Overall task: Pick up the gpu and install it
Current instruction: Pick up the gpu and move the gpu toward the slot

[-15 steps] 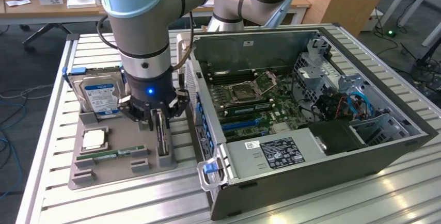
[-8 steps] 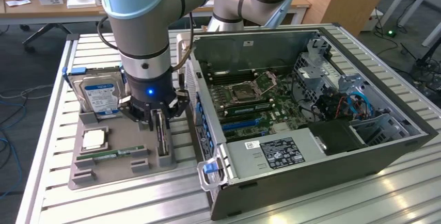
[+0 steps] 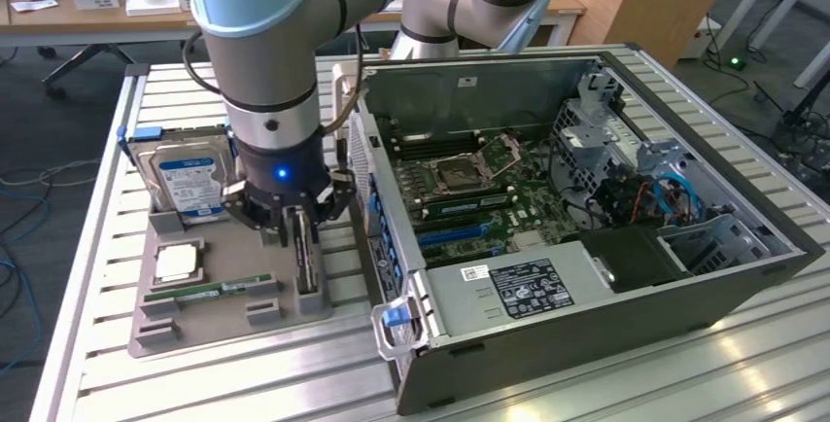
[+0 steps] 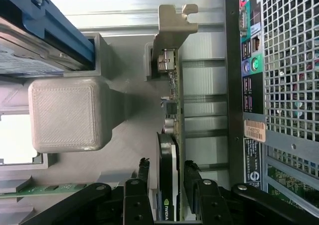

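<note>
Pickup step: my pincer (image 4: 167,166) hangs released, straddling the gpu (image 4: 173,105) that stands on edge in the tray (image 3: 214,296); I judge gripping needs it centred between the jaws.

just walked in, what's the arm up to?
The arm's gripper is down over the gray parts tray, next to the open computer case. Its fingers are open on either side of the graphics card, which stands on edge in its tray slot, not yet lifted. The hard drive, processor and memory stick sit in the tray too.
</note>
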`<action>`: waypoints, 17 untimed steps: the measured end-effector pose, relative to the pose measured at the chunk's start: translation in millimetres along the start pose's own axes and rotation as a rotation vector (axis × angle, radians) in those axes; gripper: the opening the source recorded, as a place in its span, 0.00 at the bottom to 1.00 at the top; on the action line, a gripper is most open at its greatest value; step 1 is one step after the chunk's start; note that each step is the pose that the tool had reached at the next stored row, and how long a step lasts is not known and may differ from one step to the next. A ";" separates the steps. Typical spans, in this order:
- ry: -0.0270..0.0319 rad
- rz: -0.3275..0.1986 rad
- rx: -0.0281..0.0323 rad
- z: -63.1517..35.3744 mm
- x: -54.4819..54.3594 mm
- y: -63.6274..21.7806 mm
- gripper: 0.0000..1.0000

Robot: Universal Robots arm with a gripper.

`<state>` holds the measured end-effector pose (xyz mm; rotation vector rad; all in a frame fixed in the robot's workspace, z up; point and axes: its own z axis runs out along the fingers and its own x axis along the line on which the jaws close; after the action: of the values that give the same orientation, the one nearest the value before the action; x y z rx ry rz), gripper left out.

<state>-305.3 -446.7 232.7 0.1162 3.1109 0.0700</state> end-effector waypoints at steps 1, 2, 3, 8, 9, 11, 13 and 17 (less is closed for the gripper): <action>0.0003 0.000 0.0003 0.7 0.1 0.1 0.42; 0.0004 0.000 0.0004 1.4 0.1 0.1 0.42; 0.0003 0.000 0.0004 2.3 0.2 0.3 0.42; 0.0004 0.000 0.0005 5.5 0.4 1.0 0.42; 0.0004 0.000 0.0005 5.6 0.4 1.1 0.42; 0.0005 0.000 0.0005 5.6 0.4 1.1 0.42; 0.0004 0.000 0.0004 5.9 0.4 1.1 0.42; 0.0004 0.000 0.0004 6.6 0.4 0.7 0.42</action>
<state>-305.4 -445.6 226.1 0.1164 3.1113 0.0694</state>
